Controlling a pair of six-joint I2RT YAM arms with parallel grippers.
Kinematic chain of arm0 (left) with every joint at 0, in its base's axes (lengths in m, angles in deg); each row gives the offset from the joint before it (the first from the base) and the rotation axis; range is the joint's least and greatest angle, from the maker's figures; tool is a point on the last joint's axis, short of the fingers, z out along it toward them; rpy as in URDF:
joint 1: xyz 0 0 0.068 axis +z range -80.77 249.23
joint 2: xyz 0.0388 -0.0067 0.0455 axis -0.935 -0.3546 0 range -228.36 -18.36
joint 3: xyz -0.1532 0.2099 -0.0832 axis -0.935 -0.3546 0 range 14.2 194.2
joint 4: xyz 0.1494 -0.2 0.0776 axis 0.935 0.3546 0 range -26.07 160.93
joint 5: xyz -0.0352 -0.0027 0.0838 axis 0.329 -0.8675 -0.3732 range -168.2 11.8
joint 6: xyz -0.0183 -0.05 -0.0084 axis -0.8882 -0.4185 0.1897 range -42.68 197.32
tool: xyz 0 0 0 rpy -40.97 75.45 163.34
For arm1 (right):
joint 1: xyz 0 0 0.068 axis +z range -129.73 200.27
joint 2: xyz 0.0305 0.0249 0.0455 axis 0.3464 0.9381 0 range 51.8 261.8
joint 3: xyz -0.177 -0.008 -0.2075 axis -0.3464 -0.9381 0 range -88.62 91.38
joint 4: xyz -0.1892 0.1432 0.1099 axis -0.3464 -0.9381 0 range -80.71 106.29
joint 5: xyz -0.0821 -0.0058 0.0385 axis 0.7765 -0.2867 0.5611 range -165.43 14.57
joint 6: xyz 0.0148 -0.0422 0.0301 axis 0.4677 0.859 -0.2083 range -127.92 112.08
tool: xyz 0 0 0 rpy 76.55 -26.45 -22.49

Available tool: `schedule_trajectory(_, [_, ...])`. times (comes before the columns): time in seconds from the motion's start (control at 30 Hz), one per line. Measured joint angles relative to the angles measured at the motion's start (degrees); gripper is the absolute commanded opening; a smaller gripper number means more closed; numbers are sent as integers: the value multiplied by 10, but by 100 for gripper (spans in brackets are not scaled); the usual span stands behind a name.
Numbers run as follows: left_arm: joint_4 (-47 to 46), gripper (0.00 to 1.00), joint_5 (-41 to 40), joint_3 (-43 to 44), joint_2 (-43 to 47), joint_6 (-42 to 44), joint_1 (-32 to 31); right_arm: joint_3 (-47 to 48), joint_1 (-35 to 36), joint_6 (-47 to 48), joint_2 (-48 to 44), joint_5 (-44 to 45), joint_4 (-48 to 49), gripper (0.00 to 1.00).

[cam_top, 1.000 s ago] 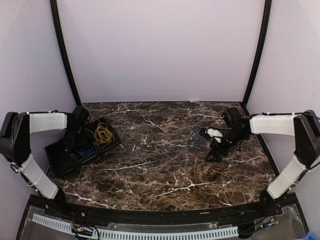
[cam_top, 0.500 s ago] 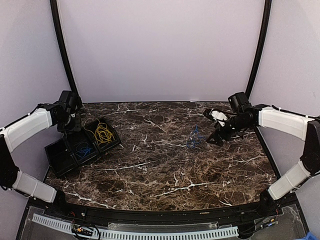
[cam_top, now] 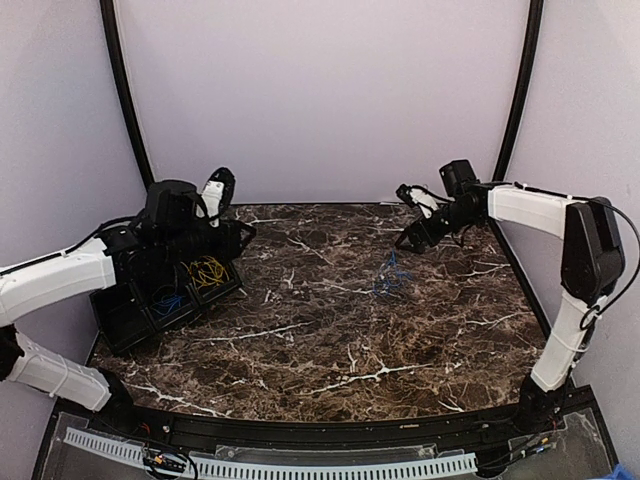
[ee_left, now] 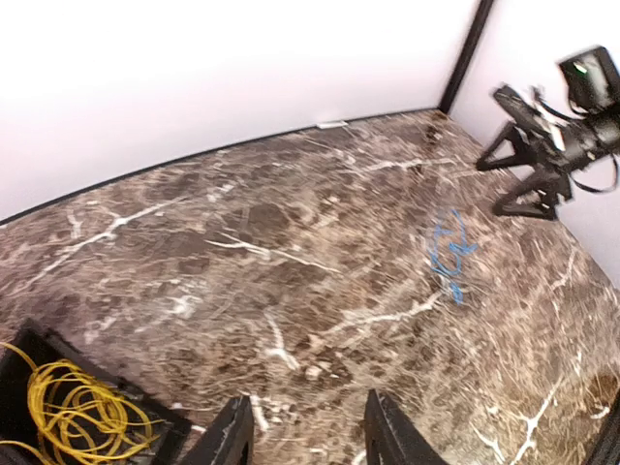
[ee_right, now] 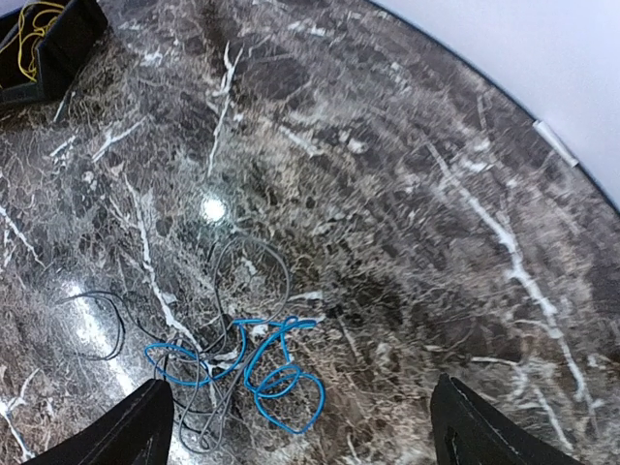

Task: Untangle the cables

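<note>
Dark brown marble veined with white makes up the table (cam_top: 330,340). From its centre, at about two o'clock, we see a blue cable (ee_right: 263,360) lying in loose loops on the stone. A thin dark cable (ee_right: 250,240) crosses over and through it.

At nine o'clock sits a black tray (cam_top: 115,322) with compartments. A coil of yellow cable (ee_left: 73,407) fills the far one, and another blue cable (cam_top: 170,300) lies in the one beside it.

The left gripper (ee_left: 308,442) hangs in the air above the tray's far end at ten o'clock, its jaws parted with nothing between them. The right gripper (ee_right: 310,434) is lifted at one o'clock, beyond the loose bundle and apart from it, with its jaws spread wide and empty.
</note>
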Motion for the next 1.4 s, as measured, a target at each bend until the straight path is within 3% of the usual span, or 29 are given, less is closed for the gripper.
schedule_trajectory(0.23, [-68,42,0,-31,-61,0,-162,14,0,-25,98,-25,-35,77])
schedule_trajectory(0.4, [-104,42,-7,-32,-98,-7,-239,41,0,-38,128,-33,-42,58])
schedule_trajectory(0.53, [-122,42,-12,-31,-134,-13,-262,52,0,-44,137,-45,-46,35])
schedule_trajectory(0.7, [-129,42,-14,-21,-176,-16,-273,60,0,-48,152,-64,-54,31])
schedule_trajectory(0.97, [-154,42,-21,-3,-204,-19,-277,60,0,-44,157,-101,-67,0])
schedule_trajectory(1.17, [-180,44,-32,0,-228,-20,-277,45,0,-28,143,-144,-81,0])
schedule_trajectory(1.4, [-215,45,-42,12,-249,-2,-277,9,5,16,5,-208,-141,0])
